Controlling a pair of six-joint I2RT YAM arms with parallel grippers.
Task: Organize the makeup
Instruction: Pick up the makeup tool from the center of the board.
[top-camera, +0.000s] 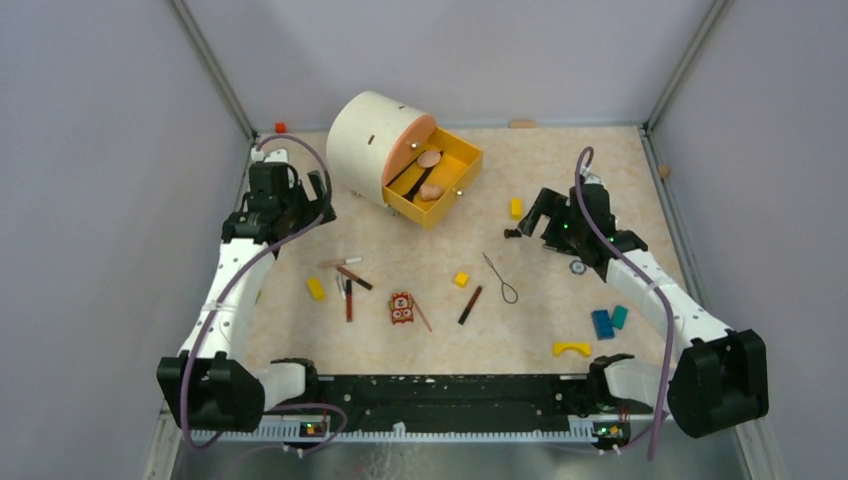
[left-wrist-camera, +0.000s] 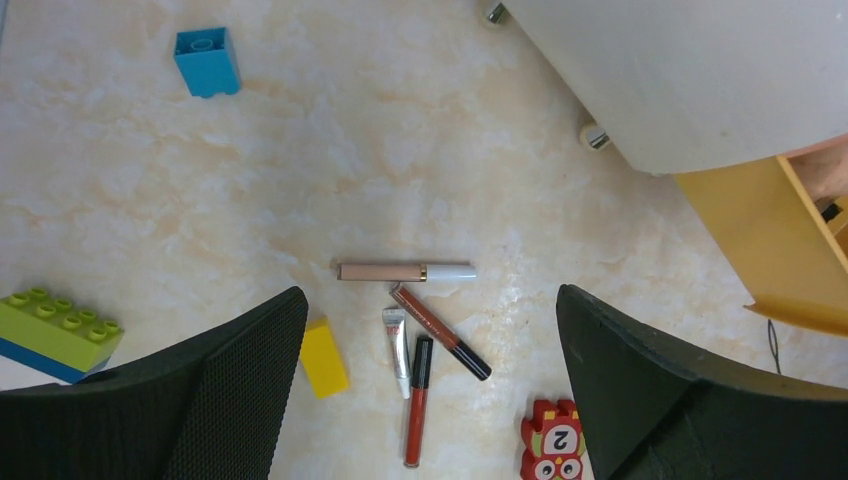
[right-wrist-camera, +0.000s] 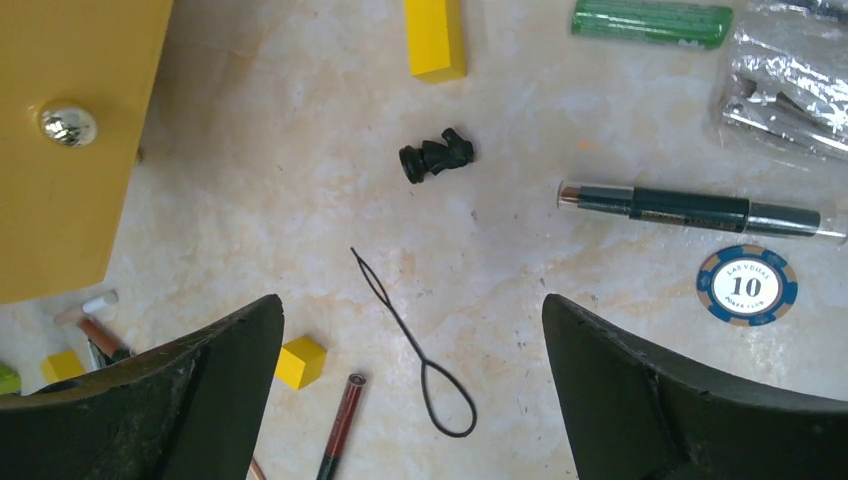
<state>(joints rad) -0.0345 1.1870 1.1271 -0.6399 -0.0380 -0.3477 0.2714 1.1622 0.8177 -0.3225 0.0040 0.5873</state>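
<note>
Two puffs (top-camera: 429, 159) in the drawer (top-camera: 447, 203); my left gripper (left-wrist-camera: 430, 293) gapes empty over four unsorted sticks (left-wrist-camera: 405, 271), right gripper (right-wrist-camera: 410, 300) (wide too) over the wire loop (right-wrist-camera: 403, 328)

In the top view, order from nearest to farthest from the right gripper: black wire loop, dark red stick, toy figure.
From the right gripper:
1. Black wire loop, slightly to its left.
2. Dark red stick, farther left.
3. Toy figure, farthest left.
</note>
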